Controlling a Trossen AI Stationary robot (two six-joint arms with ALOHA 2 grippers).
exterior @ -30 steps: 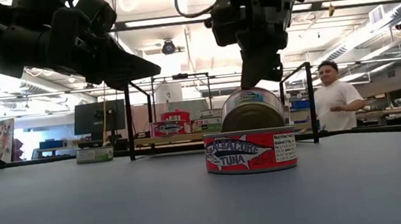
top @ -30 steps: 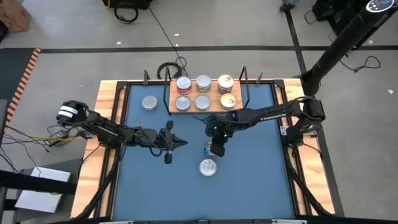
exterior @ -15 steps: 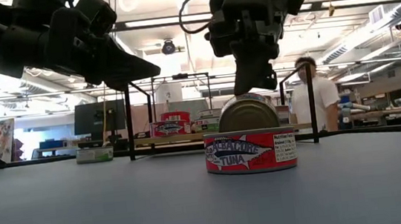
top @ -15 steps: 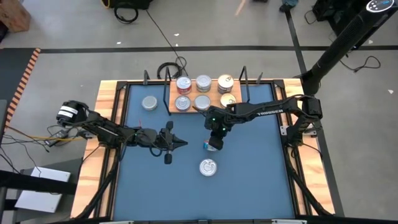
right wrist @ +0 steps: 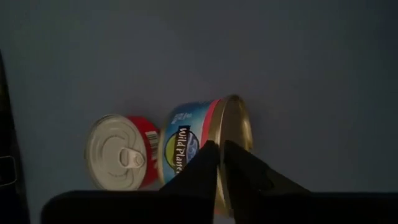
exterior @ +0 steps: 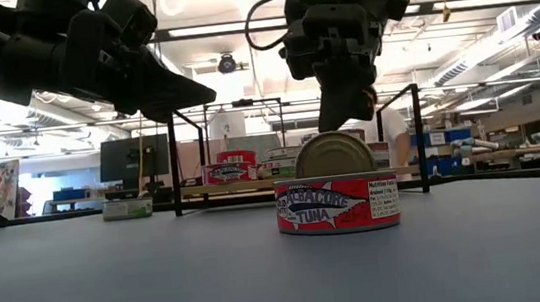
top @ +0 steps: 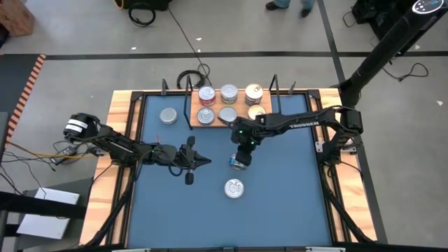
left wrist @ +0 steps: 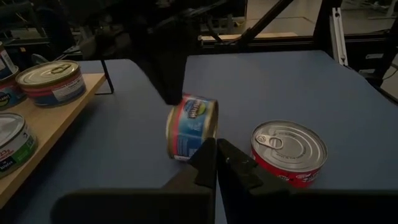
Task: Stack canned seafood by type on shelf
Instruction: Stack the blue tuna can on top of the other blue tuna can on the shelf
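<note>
High view: the blue table top (top: 280, 210) sits in a light wooden rim on a grey concrete floor crossed by dark lines and cables. The shelf (top: 231, 108), a pale wooden board with black wire uprights at both ends, lies at the far edge and carries six round tins. One silver-topped tin (top: 168, 116) stands on the table left of the shelf. A red tuna tin (top: 234, 188) lies flat near the centre. The blue-labelled tin (top: 238, 163) stands on its edge between that tin and the shelf, directly under the right gripper (top: 241, 155). The left gripper (top: 198, 161) waits left of centre.

Low view: the room behind is a workshop with ceiling strip lights. The red tin (exterior: 337, 204) reads "ALBACORE TUNA". The edge-standing tin (exterior: 334, 153) shows its gold face behind it, with the right gripper (exterior: 335, 114) just above.

Left wrist view: the left gripper (left wrist: 216, 155) has its fingers pressed together, holding nothing. The pull-tab lid of the red tin (left wrist: 289, 151) is visible.

Right wrist view: the right gripper (right wrist: 220, 163) has its fingers together over the tin (right wrist: 202, 146) labelled "Wild Planet"; whether they touch it cannot be told.
</note>
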